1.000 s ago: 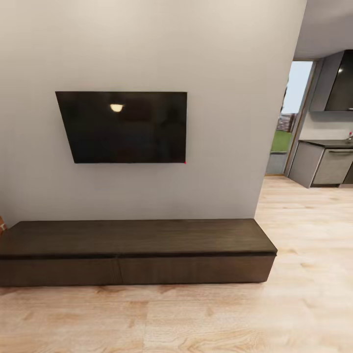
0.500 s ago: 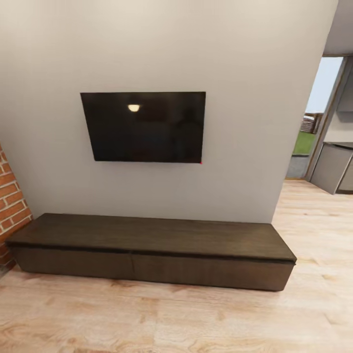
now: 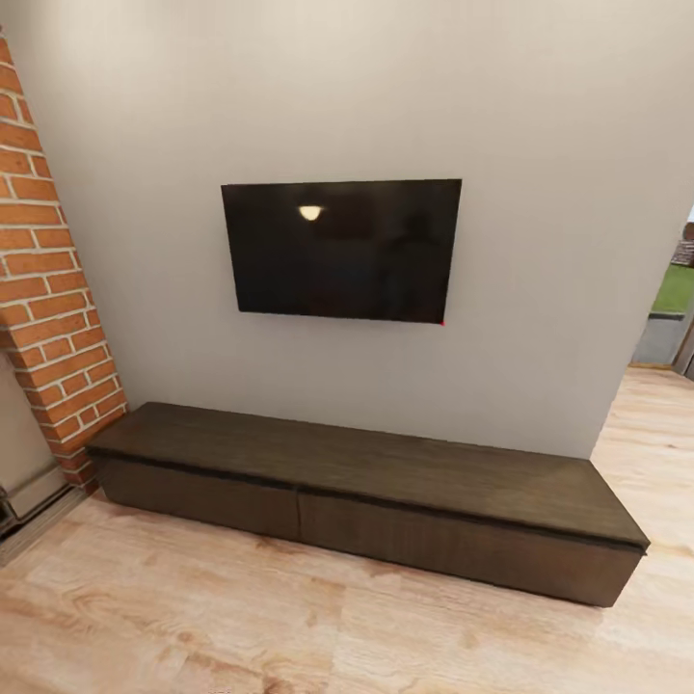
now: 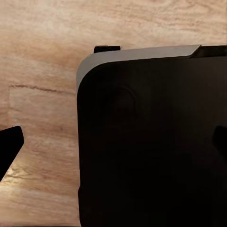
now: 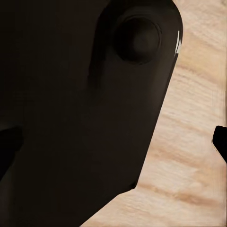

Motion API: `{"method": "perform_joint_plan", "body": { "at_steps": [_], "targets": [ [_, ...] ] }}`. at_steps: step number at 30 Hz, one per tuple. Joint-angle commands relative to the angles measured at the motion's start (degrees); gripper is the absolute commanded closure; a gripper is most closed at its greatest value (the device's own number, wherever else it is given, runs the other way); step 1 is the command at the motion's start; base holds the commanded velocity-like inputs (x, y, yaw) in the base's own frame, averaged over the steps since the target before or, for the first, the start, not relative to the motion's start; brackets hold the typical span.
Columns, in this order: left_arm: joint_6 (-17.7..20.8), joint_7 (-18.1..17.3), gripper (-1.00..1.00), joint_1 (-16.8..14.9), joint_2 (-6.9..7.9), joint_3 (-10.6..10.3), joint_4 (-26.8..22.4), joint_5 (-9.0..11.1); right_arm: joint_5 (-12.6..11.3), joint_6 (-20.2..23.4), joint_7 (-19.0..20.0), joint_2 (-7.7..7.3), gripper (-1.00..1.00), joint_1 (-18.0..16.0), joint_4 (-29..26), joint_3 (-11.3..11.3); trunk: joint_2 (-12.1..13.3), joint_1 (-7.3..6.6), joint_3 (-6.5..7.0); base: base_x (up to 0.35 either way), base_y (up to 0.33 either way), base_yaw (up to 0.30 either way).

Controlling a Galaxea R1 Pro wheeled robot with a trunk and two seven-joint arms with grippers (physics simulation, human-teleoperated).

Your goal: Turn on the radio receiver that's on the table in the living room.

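Note:
The radio receiver and the glossy grey table are out of view. In the left wrist view my left gripper is open, one dark fingertip at each side edge, over a black part of my own body and the light wood floor. In the right wrist view my right gripper is open too, with nothing between its fingertips, above another black body part and the floor.
Ahead, a long dark wooden TV bench stands against a beige wall under a black wall-mounted TV. A red brick column rises at the left. Light wood floor stretches in front; a doorway edge shows at far right.
The whole head view has swung left: TV and bench sit further right in the picture, the brick column has come in, and the kitchen at the right has slid out.

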Motion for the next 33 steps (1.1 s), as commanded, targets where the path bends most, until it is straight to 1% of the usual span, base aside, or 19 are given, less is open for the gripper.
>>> {"method": "perform_joint_plan", "body": {
  "at_steps": [1, 25, 29, 33],
  "targets": [
    [0.00, 0.00, -1.00, 0.00, 0.00, 0.00, 0.02, -0.01, 0.00, 0.00, 0.00, 0.00, -1.00, 0.00, -0.01, 0.00, 0.00, 0.00, 0.00, 0.000, 0.000, 0.293],
    [0.00, 0.00, -1.00, 0.00, 0.00, 0.02, 0.01, -0.01, -0.17, -0.02, 0.00, 0.00, -1.00, 0.00, -0.02, -0.11, 0.00, 0.00, 0.00, 0.000, 0.000, 0.296],
    [0.00, 0.00, -1.00, 0.00, 0.00, 0.01, 0.02, -0.01, -0.27, -1.41, 0.00, 0.00, -1.00, 0.00, 0.01, -0.17, 0.00, 0.00, 0.00, 0.000, 0.000, 0.300],
    [0.00, 0.00, -1.00, 0.00, 0.00, 0.03, 0.00, 0.01, -0.21, -1.51, 0.00, 0.00, -1.00, 0.00, -0.02, 0.06, 0.00, 0.00, -0.02, 0.000, 0.000, 0.300]
  ]
}}
